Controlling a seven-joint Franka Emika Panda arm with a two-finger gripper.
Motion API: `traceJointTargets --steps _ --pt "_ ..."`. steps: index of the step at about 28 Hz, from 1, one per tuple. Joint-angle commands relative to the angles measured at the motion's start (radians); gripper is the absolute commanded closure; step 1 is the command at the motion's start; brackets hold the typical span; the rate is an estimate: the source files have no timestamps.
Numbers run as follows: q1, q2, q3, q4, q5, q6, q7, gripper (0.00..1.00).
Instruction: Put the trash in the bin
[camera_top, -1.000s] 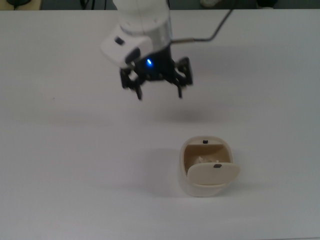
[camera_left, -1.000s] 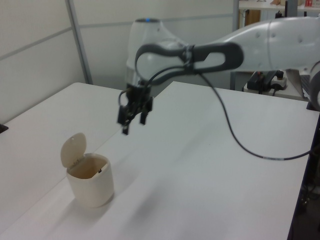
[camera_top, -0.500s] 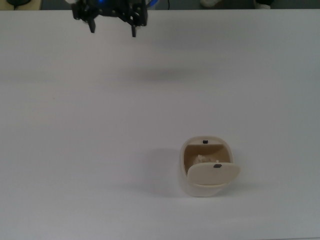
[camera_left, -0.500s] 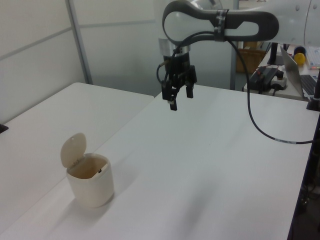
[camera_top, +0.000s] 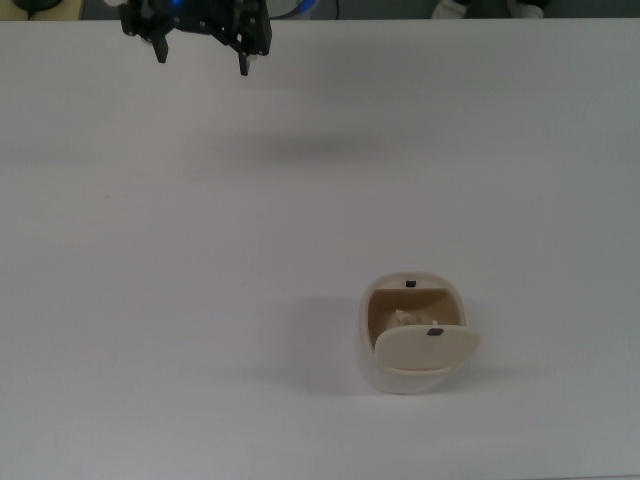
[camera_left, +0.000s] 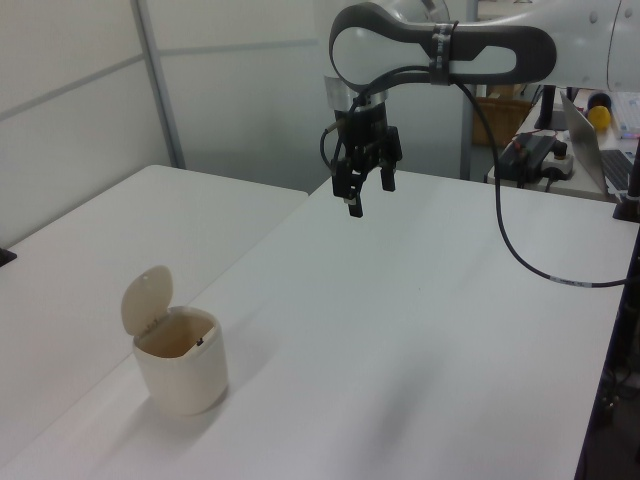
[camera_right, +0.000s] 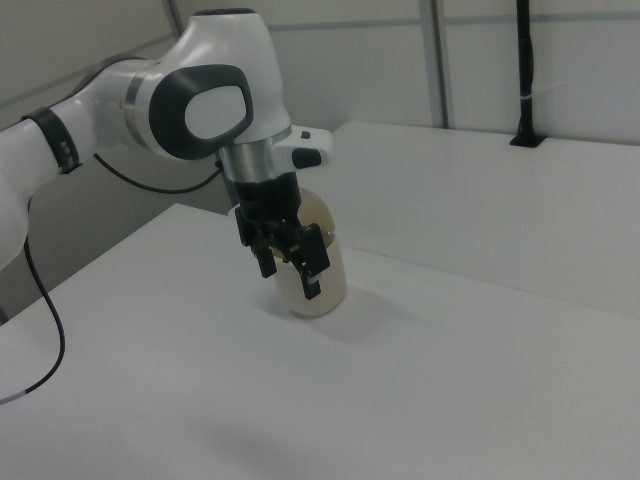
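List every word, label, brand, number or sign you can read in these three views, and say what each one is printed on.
None: no text can be read in any view.
The bin shows only small dark tabs on its lid and rim, with no lettering.
The arm and its hand carry no legible marking; the blue spot seen in the top view is a light, not a sign.
The table is plain white.

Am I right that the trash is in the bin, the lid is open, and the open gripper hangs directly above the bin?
Not quite: the gripper is open but hangs far from the bin, near the table's far edge, as the top view shows. The trash is in the bin, with the lid open.
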Motion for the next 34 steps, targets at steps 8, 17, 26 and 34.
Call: traceJointTargets --steps 8,17,26,34 --pt "0.01 -0.012 0.005 -0.014 -0.02 -0.011 0.019 0.0" --pt "0.01 -0.009 0.004 -0.014 -0.021 -0.01 0.019 0.0" --pt "0.01 -0.015 0.004 -0.014 -0.018 -0.034 0.02 0.0" --pt "0.01 -0.014 0.001 -0.016 -0.018 -0.036 0.019 0.0"
